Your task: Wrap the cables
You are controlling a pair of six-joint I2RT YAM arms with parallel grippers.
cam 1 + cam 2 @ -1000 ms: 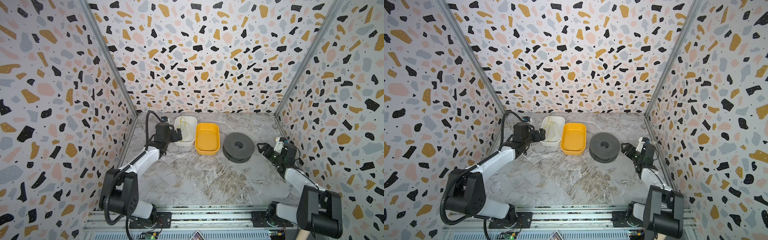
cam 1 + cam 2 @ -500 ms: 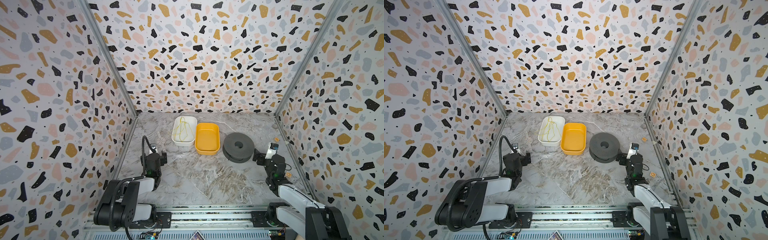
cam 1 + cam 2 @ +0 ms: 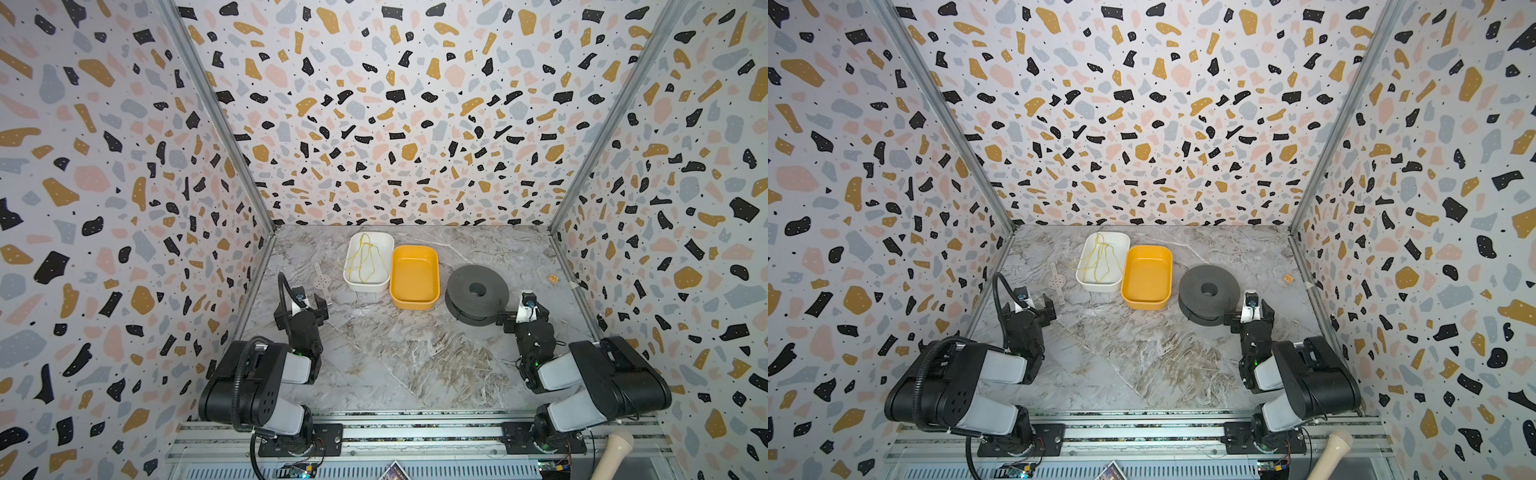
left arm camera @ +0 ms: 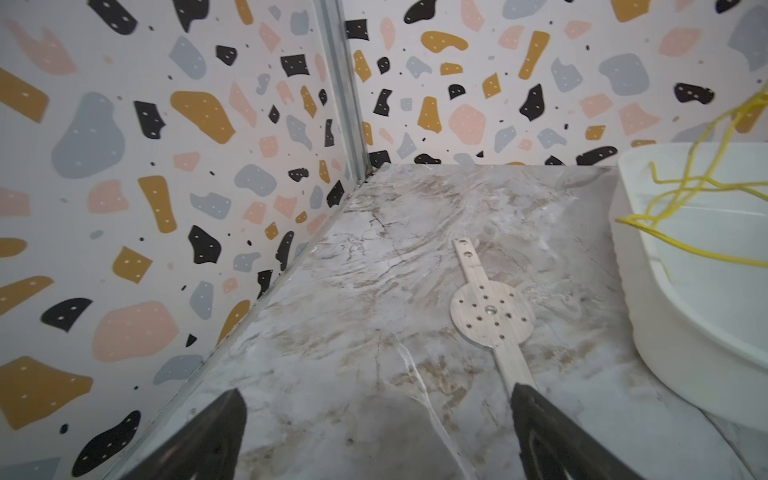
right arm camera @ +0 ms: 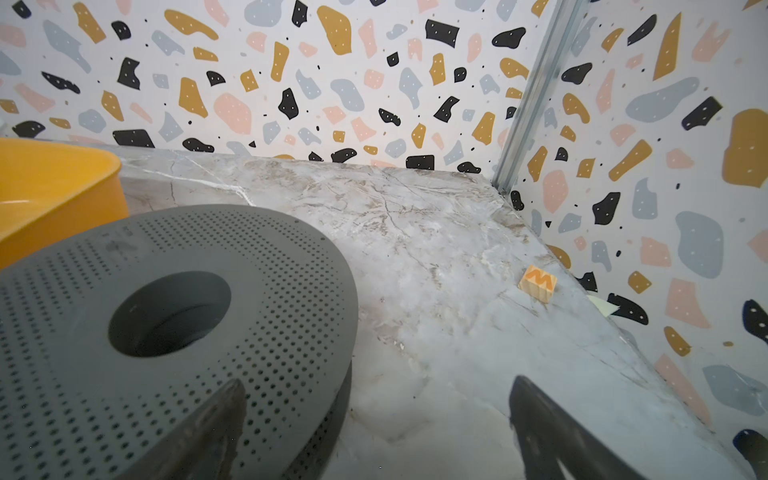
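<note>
The cables lie in the white tub. A dark grey perforated spool [image 3: 478, 297] [image 3: 1209, 295] [image 5: 166, 332] lies flat right of centre; what is wound between its flanges is hidden. My right gripper [image 3: 521, 318] [image 3: 1250, 318] [image 5: 376, 415] hangs open at the spool's near right edge. One of its fingers [image 5: 216, 419] is over the flange and it holds nothing. My left gripper [image 3: 309, 305] [image 3: 1034, 307] [image 4: 378, 415] is open and empty over bare table by the left wall. Both arms are folded back near the front rail.
A white tub [image 3: 365, 286] [image 4: 685, 353] holds the thin yellow cables [image 3: 363, 259] [image 4: 673, 195]. An empty yellow tub [image 3: 415, 303] [image 5: 62, 216] stands next to it. A drilled metal plate [image 3: 322, 282] [image 4: 490, 316] lies ahead of the left gripper. A small wooden block [image 3: 552, 278] [image 5: 537, 284] sits by the right wall.
The left arm has drawn back toward the front rail and folded. The left gripper has left the white tub. The right gripper has turned at the spool's near edge.
</note>
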